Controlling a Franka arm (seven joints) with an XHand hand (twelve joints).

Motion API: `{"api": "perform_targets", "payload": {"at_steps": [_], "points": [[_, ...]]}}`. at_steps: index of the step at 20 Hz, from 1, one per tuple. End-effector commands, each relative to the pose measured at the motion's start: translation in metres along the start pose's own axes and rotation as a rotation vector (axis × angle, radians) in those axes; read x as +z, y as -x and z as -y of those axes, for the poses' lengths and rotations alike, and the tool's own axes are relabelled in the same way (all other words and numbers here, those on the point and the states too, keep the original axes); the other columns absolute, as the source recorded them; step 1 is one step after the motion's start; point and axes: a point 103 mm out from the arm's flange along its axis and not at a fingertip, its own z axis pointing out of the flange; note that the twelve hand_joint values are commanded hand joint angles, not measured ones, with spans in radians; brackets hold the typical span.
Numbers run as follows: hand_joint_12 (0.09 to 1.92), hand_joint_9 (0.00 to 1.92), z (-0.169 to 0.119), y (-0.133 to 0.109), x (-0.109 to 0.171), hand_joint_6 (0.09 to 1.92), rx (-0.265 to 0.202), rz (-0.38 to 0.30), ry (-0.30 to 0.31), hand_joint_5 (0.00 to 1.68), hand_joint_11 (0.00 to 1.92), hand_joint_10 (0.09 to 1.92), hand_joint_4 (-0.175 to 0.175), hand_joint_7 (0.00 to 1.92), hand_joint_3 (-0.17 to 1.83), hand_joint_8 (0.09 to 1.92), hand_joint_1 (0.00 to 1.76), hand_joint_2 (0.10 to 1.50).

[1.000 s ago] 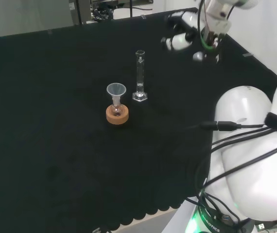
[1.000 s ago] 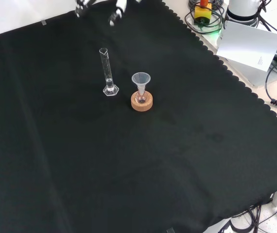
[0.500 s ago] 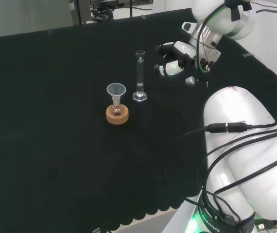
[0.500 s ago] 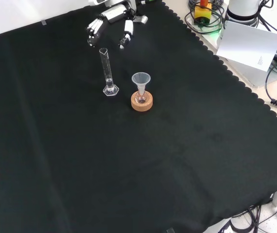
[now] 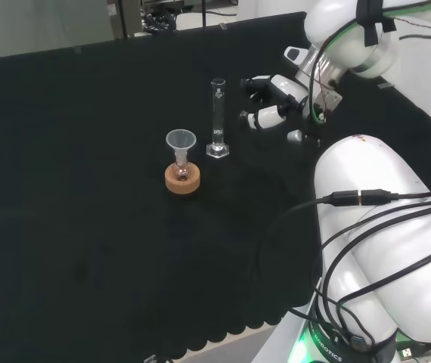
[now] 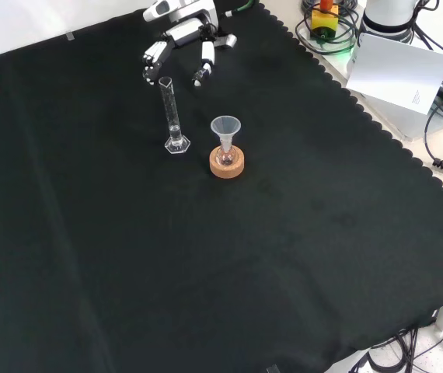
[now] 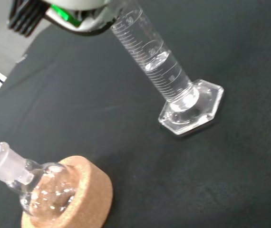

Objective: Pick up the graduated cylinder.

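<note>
Fingers (image 6: 153, 56) spread and fairly straight, nothing between them; hand (image 6: 181, 35) is open w/ no contact on the glass.

Near to far in front view: 1 cork ring stand (image 6: 227, 162) w/ 1 small round flask (image 6: 225, 159) sitting in it, 1 clear funnel (image 6: 225, 127) in the flask neck. Just left of it and slightly farther, 1 graduated cylinder (image 6: 172, 115), upright on its hexagonal base, standing on the black cloth (image 6: 284, 256), apart from the stand. Beyond the cylinder's top, hand hangs near the far edge of cloth, fingertips pointing down toward the cylinder mouth but not touching.

Head view: cylinder (image 5: 217, 118) stands mid-bench, stand (image 5: 182, 178) near-left of it, hand (image 5: 276, 102) just right of cylinder's upper part, gap between.

Wrist view: cylinder (image 7: 161, 66) shows graduation marks; hex base flat on cloth; cork ring (image 7: 78, 199) close by.
</note>
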Motion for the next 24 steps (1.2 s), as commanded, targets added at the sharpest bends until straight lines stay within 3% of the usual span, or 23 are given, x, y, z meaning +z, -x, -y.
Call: {"api": "perform_targets", "payload": {"at_steps": [1,5,14,24], "points": [[1.35,0.45,-0.018,0.005,0.028,0.09,-0.037,-0.117,0.016,0.47,0.23,0.59,-0.058,0.24,0.64,0.64,0.93,0.61],[1.35,0.43,-0.028,0.006,0.036,0.09,-0.056,-0.176,0.032,0.43,0.23,0.61,-0.059,0.22,0.66,0.64,0.94,0.59],[1.33,0.59,-0.040,-0.001,0.048,0.09,-0.115,-0.304,0.058,0.50,0.32,0.61,-0.067,0.40,0.69,0.67,1.01,0.58],[1.32,0.61,-0.048,-0.007,0.058,0.09,-0.156,-0.370,0.057,0.57,0.35,0.59,-0.061,0.42,0.71,0.66,1.08,0.58]]}}
